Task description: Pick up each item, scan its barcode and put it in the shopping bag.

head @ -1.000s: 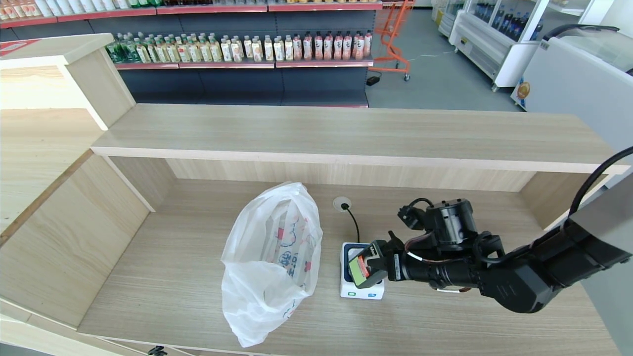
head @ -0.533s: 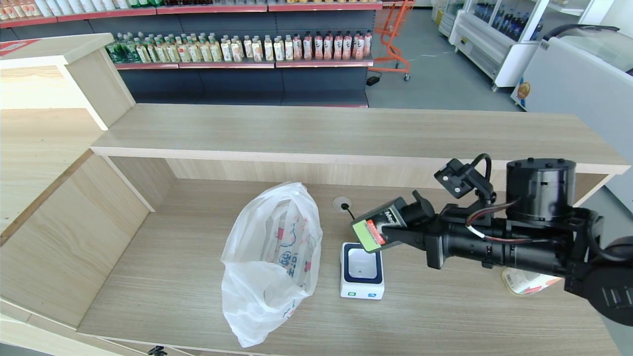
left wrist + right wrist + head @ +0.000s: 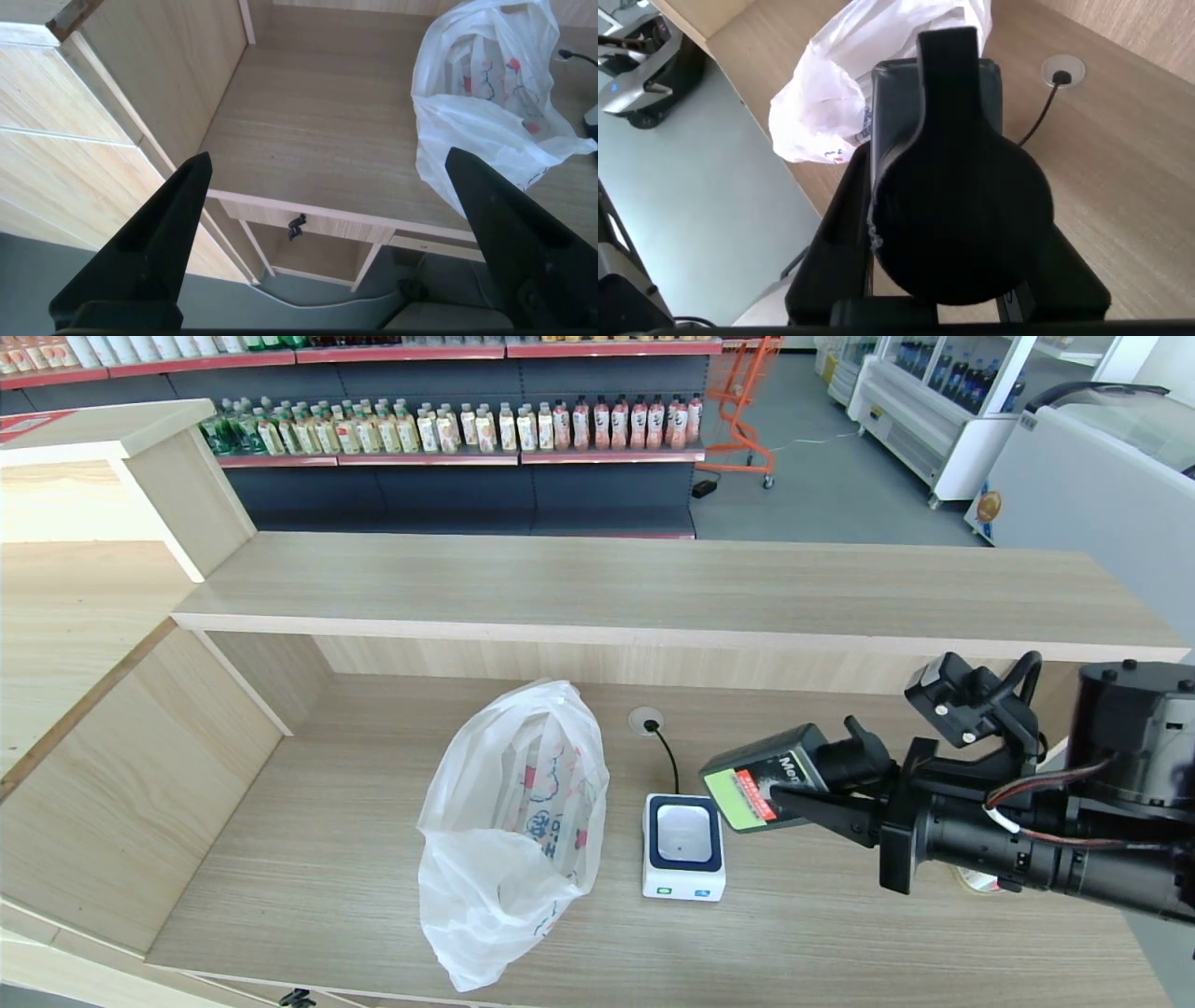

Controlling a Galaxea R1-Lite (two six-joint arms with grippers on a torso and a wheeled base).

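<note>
Since a second ago we see the right gripper [image 3: 794, 779] lifted off the scanner [image 3: 683, 845] and drawn back toward the right of the frame, carrying the bottle [image 3: 742, 795] with it. The bag and the scanner have not moved.

At centre left of the head view, the white shopping bag [image 3: 512, 821] slumps on the counter [image 3: 308, 859]. On its plastic we make out red and blue print, too blurred to read. Just right of it sits the white scanner with its blue-framed window facing up. Its cable [image 3: 667, 751] runs to a grommet [image 3: 645, 719] behind it. Right of the scanner and above the counter, the right gripper is clamped on the dark pump bottle. The bottle's end face carries a green label with a red strip, and its side has white lettering.

The right wrist view shows the bottle [image 3: 895, 103] from behind, pinched between the fingers, with the bag [image 3: 831, 93] beyond it. The left wrist view shows the left gripper [image 3: 329, 161] with its fingers spread wide, off the counter's near edge, and the bag [image 3: 486, 103] farther off.
</note>
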